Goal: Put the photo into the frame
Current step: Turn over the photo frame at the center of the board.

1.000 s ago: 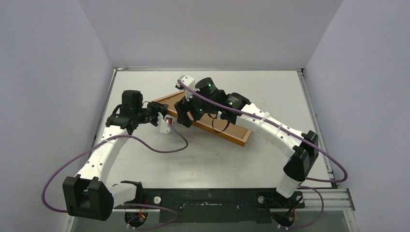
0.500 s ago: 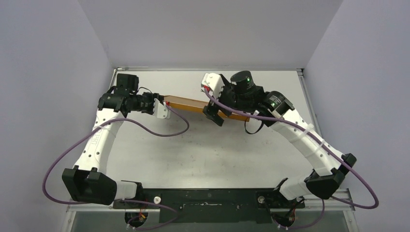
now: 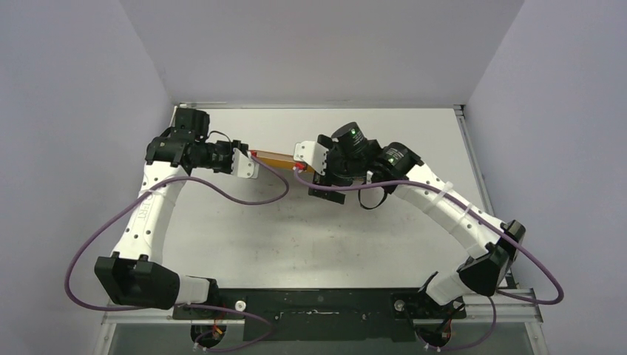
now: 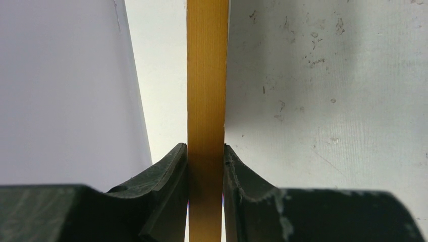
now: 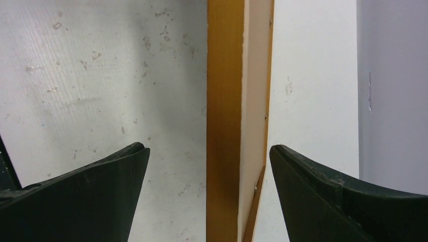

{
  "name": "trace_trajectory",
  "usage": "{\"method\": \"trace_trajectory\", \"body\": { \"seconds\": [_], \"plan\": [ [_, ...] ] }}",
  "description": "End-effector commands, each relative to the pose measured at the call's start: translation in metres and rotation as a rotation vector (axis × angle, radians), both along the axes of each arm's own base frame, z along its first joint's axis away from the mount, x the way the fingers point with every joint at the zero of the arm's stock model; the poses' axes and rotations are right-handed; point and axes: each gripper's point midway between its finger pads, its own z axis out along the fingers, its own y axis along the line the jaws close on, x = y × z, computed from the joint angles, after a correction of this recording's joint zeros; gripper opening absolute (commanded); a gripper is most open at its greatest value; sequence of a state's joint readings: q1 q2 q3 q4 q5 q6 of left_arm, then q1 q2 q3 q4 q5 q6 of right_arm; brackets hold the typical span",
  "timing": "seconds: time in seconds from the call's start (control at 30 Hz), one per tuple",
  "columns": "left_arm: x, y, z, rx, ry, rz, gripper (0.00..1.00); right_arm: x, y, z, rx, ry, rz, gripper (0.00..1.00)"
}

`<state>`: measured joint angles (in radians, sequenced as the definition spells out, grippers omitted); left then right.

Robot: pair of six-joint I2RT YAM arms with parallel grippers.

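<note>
The frame stands on edge above the table and shows as a thin orange-brown strip. My left gripper is shut on its left end. In the left wrist view both black fingers press the wooden edge. My right gripper is open around the frame's middle. In the right wrist view the frame's edge runs between the spread fingers without touching them. A pale sheet fills the frame's face. I cannot tell if it is the photo.
The white table is scuffed and speckled. The left wall stands close behind my left arm, and the back wall lies just beyond the frame. Purple cables trail from both wrists over the table.
The frame went from lying tilted on the table to standing on edge, lifted toward the back. My right gripper opened wider. The left gripper kept its grip.
</note>
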<state>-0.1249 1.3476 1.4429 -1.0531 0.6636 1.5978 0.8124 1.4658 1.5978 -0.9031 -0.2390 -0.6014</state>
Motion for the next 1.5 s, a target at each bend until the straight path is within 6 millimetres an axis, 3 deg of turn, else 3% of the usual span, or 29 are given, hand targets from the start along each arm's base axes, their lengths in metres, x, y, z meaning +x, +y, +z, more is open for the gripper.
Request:
{"method": "trace_trajectory", "body": {
  "seconds": [0.0, 0.2, 0.33, 0.4, 0.5, 0.57, 0.77, 0.9, 0.97, 1.23, 1.47],
  "plan": [
    [-0.007, -0.006, 0.018, -0.07, 0.021, -0.008, 0.0, 0.012, 0.008, -0.002, -0.039, -0.079, 0.003, 0.95],
    [-0.006, -0.005, 0.022, -0.095, 0.029, -0.004, 0.0, 0.048, 0.007, -0.016, -0.097, -0.187, -0.098, 0.98],
    [-0.004, -0.006, 0.028, -0.116, 0.018, -0.003, 0.0, 0.062, 0.008, -0.018, -0.116, -0.216, -0.114, 0.83],
    [-0.004, -0.005, 0.029, -0.122, 0.018, -0.002, 0.0, 0.065, 0.012, -0.014, -0.105, -0.225, -0.116, 0.71],
    [-0.003, -0.003, 0.031, -0.129, 0.017, 0.003, 0.0, 0.066, 0.016, -0.011, -0.098, -0.222, -0.104, 0.33],
    [-0.002, -0.002, 0.032, -0.135, 0.015, 0.007, 0.0, 0.065, 0.022, -0.005, -0.063, -0.215, -0.094, 0.17],
    [0.006, 0.002, 0.051, -0.199, -0.01, 0.042, 0.03, 0.06, 0.029, 0.018, 0.068, -0.213, -0.123, 0.15],
    [0.012, 0.003, 0.069, -0.289, -0.001, 0.089, 0.28, 0.061, 0.035, 0.043, 0.188, -0.148, -0.138, 0.21],
    [0.016, 0.014, 0.074, -0.326, 0.017, 0.136, 0.37, 0.065, 0.036, 0.049, 0.235, -0.083, -0.153, 0.23],
    [0.025, 0.034, 0.096, -0.513, 0.098, 0.247, 0.65, 0.086, 0.032, 0.048, 0.414, 0.257, -0.215, 0.22],
    [0.04, 0.056, 0.101, -0.711, 0.272, 0.382, 0.7, 0.124, 0.012, 0.029, 0.527, 0.518, -0.366, 0.16]
  ]
}}
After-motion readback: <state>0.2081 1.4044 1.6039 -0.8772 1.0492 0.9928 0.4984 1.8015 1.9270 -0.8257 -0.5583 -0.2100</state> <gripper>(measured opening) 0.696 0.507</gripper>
